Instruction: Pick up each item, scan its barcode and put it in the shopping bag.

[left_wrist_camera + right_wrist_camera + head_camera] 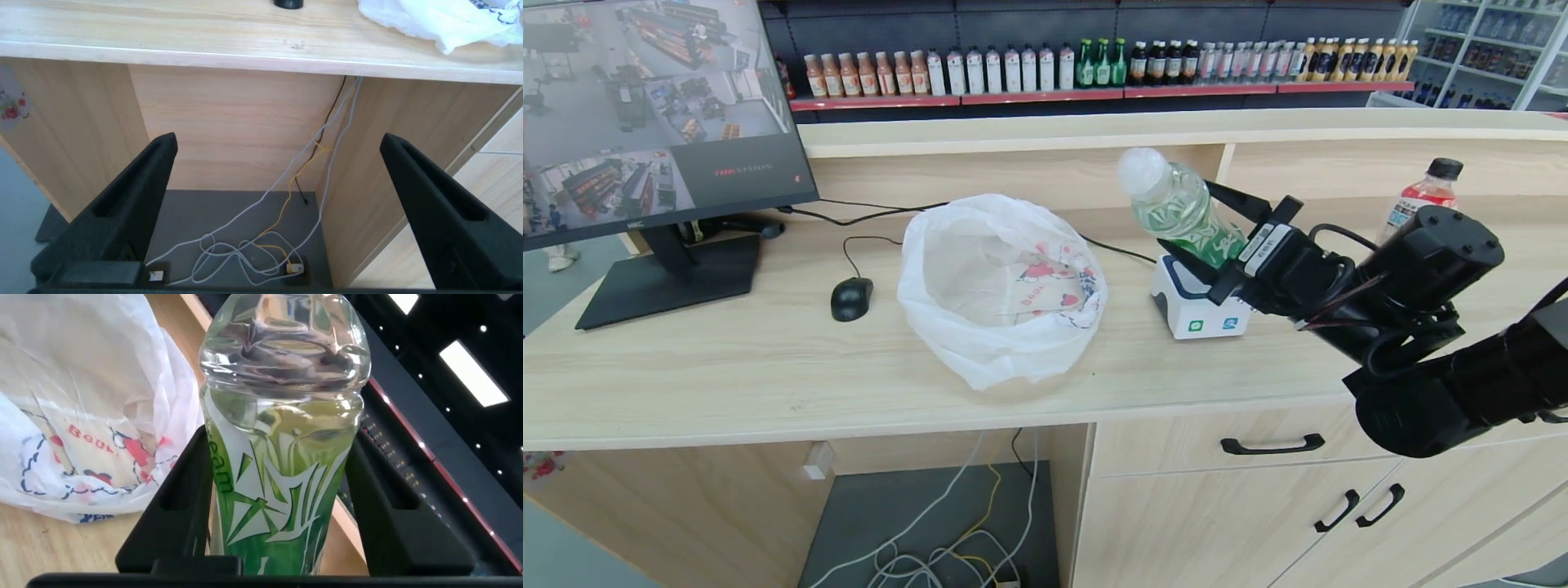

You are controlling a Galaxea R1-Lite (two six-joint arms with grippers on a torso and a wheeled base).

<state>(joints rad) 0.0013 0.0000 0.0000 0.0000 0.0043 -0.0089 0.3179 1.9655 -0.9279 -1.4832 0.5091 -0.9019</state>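
My right gripper is shut on a clear bottle with a green label, held tilted just above the white barcode scanner on the counter. In the right wrist view the green-label bottle sits between the two black fingers. The white shopping bag stands open left of the scanner. My left gripper is open in front of the counter edge, with nothing between its fingers, facing cables on the floor.
A red-label bottle stands at the back right of the counter. A black mouse and a monitor on its stand are at the left. Drawers with black handles lie under the counter.
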